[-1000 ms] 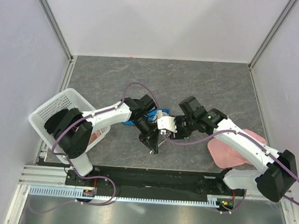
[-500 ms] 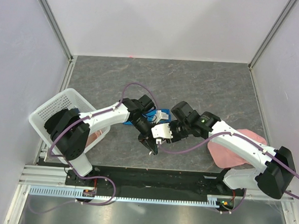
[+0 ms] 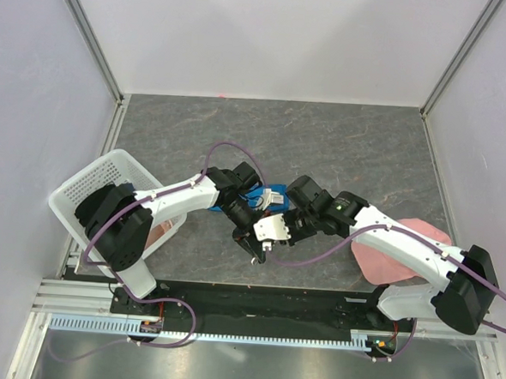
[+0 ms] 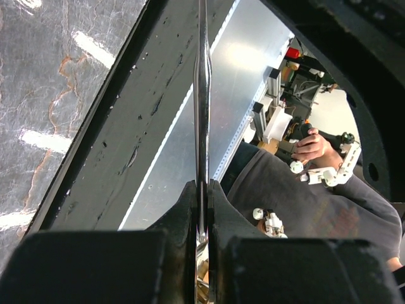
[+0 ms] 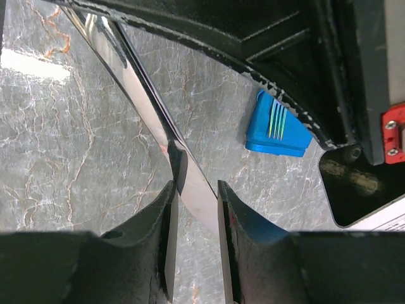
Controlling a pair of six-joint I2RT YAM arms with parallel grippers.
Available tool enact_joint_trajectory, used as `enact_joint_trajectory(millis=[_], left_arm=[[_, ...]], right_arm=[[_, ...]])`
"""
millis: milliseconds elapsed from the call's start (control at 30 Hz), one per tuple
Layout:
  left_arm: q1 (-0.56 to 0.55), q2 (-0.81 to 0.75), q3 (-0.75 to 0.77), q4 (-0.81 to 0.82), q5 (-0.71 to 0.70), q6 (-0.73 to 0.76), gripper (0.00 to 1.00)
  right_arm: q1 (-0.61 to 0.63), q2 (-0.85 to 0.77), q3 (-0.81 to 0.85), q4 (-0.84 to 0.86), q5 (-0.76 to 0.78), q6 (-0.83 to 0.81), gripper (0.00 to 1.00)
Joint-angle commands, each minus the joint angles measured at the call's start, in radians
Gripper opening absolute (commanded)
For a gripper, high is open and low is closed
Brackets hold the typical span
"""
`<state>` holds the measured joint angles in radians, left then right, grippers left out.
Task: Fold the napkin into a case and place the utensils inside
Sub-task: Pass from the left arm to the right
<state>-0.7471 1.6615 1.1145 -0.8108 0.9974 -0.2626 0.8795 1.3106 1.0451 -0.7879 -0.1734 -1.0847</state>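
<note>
The left claw (image 4: 202, 190) is clamping the knife (image 4: 202, 95) edge-on between its shut fingers, holding it over the counter (image 5: 57, 158). The right claw (image 5: 193, 193) is straddling the same knife, one finger on either side of the blade, but I cannot tell whether they are pressing it. The case (image 5: 261, 133) is lying flat on the counter nearby, with the tines of the fork (image 5: 276, 119) poking out of its end.

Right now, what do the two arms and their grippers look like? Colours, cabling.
The two arms match. The left arm and right arm have white links with bulky black joints. A loose purple cable loops along each. The left gripper and right gripper have black, blunt, flat-faced fingers.
</note>
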Motion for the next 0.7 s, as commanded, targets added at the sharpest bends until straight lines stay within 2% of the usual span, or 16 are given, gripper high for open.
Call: enact_joint_trajectory(millis=[0,67,167,200,233,333,367,433,500,667], left_arm=[[0.006,-0.048,-0.005,0.019,0.079,-0.023,0.02],[0.018,-0.052,-0.008,0.027,0.096,-0.029,0.02],[0.037,-0.057,-0.016,0.039,0.125,-0.035,0.02],[0.040,-0.058,-0.016,0.047,0.129,-0.040,0.02],[0.043,-0.060,-0.016,0.047,0.129,-0.043,0.02],[0.054,-0.060,-0.016,0.047,0.123,-0.047,0.11],[0.060,-0.060,-0.016,0.047,0.116,-0.049,0.23],[0.068,-0.065,-0.016,0.047,0.100,-0.055,0.34],[0.074,-0.069,-0.016,0.047,0.087,-0.056,0.38],[0.100,-0.065,-0.018,0.044,0.075,-0.063,0.40]], right_arm=[[0.013,-0.005,-0.005,0.049,0.026,0.002,0.26],[0.021,-0.010,-0.016,0.064,0.044,0.005,0.22],[0.035,-0.020,-0.031,0.087,0.064,0.017,0.12],[0.036,-0.028,-0.036,0.095,0.087,0.023,0.01],[0.036,-0.031,-0.039,0.104,0.087,0.026,0.00],[0.036,-0.036,-0.045,0.110,0.088,0.048,0.00],[0.036,-0.036,-0.043,0.110,0.084,0.057,0.00],[0.036,-0.039,-0.046,0.116,0.077,0.084,0.00],[0.038,-0.047,-0.051,0.124,0.062,0.095,0.00],[0.036,-0.068,-0.072,0.150,0.060,0.135,0.00]])
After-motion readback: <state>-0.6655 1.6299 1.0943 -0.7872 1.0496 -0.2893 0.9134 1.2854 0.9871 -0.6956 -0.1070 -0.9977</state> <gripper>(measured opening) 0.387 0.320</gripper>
